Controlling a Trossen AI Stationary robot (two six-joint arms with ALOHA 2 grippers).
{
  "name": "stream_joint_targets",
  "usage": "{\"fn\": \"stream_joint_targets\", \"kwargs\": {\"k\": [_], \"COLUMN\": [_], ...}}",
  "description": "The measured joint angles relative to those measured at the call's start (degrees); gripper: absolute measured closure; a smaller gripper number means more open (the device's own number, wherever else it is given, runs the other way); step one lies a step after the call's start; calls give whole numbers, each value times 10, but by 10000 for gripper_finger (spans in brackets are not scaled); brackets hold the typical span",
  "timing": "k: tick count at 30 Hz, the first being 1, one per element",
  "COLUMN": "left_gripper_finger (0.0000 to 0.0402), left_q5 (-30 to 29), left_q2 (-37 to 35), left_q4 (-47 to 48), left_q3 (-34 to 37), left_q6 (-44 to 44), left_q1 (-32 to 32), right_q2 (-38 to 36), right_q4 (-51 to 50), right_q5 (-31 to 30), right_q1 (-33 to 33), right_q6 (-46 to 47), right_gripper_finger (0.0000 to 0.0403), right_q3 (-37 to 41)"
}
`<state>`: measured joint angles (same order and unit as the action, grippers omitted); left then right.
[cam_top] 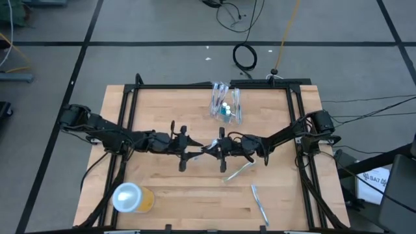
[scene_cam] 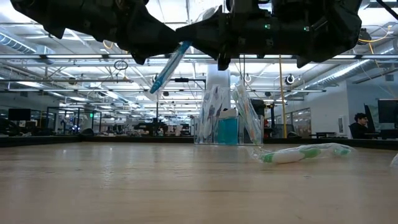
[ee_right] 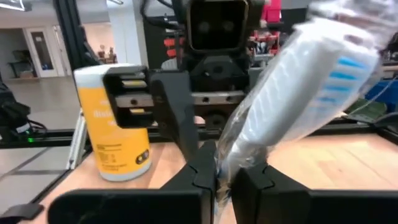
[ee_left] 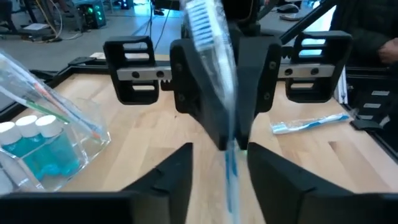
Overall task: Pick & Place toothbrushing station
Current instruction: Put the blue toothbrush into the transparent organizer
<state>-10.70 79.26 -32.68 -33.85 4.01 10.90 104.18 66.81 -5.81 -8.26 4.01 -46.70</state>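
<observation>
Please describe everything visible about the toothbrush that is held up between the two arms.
The toothbrush is slim, with a blue handle and a white head bearing blue bristles, sealed in a clear crinkly wrapper. It hangs tilted in the air above the table's middle, touching no surface. The right hand is shut near its head end. The left hand faces it with fingers parted on either side of the handle, not pressing it.

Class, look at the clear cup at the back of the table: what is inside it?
The clear cup holds several wrapped toothbrushes standing upright and teal tubes with white caps. The tubes' lower ends and the cup's floor are visible through the clear wall.
</observation>
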Motion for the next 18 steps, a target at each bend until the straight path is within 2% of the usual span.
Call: {"fn": "stream_joint_targets", "kwargs": {"k": [4,8,14,18], "left_gripper_finger": [206,187,183,183], "left_q5": [-1,-11,-26,-26], "left_q2": [0,0,0,0], "left_q4": [22,40,41,42], "left_q3": [0,0,0,0], "left_q6": [5,12,13,12], "left_q1": [0,0,0,0], "right_q2": [-2,-40,-151,-215], "right_q4": [-13,-111,-329,-403], "right_q5": [-1,-13,-156,-270], "right_q1": [10,15,6,-4], "right_q6": [16,22,1,-29], "right_gripper_finger": [389,389,389,388], "right_q3": [0,0,0,0]}}
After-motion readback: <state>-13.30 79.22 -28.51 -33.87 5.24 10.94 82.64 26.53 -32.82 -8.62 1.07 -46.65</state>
